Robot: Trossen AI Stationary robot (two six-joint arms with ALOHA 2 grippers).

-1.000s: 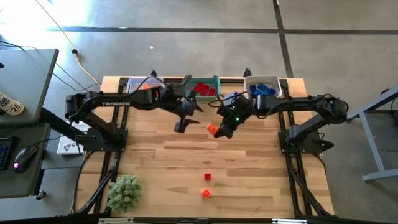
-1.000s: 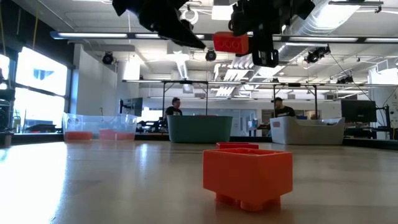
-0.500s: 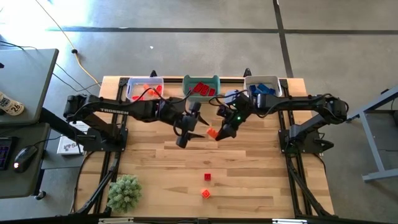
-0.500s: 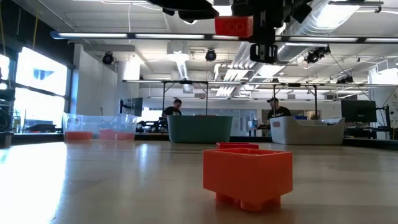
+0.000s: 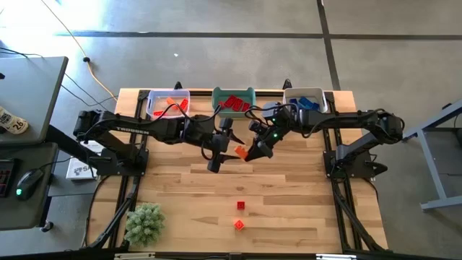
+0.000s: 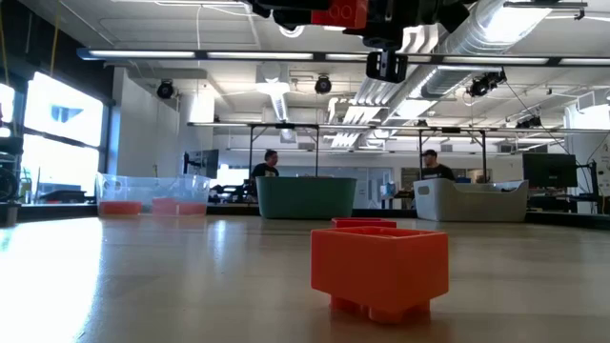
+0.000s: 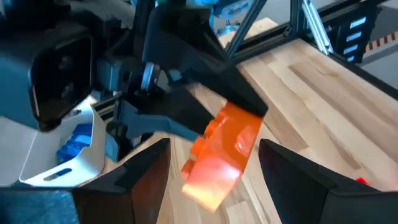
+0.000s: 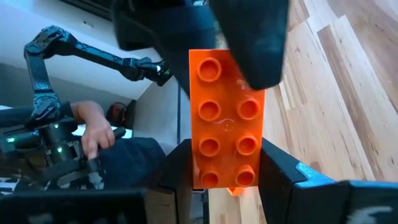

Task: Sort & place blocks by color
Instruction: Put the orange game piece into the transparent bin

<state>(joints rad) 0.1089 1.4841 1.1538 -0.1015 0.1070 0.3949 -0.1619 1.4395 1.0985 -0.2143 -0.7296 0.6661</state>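
Observation:
An orange rectangular block (image 5: 240,152) with studs hangs in the air over the table's middle, between both grippers. My right gripper (image 5: 254,149) is shut on it. My left gripper (image 5: 224,151) is open. Its fingers (image 7: 152,168) stand on either side of the block's free end (image 7: 211,180), with gaps showing. A small red block (image 5: 240,206) and a small orange block (image 5: 238,224) lie on the table nearer the near edge. Other blocks lie in three bins at the far edge. My right gripper pinches the orange block between its two fingers (image 8: 180,168) at one short end (image 8: 225,175). One finger lies on each long side, and the block's length runs out along them. The block is lifted clear of the table with its studded face toward the wrist camera.
At the far edge stand a clear bin (image 5: 168,103) with orange blocks, a teal bin (image 5: 234,101) with red ones and a white bin (image 5: 306,101) with blue ones. A fuzzy green plant (image 5: 144,222) sits at the near left corner. People show in the room behind.
My left gripper has moved toward the table's right and near side, up to the orange block, and its open fingers now flank it. My right gripper has carried the block upward and slightly toward the left arm.

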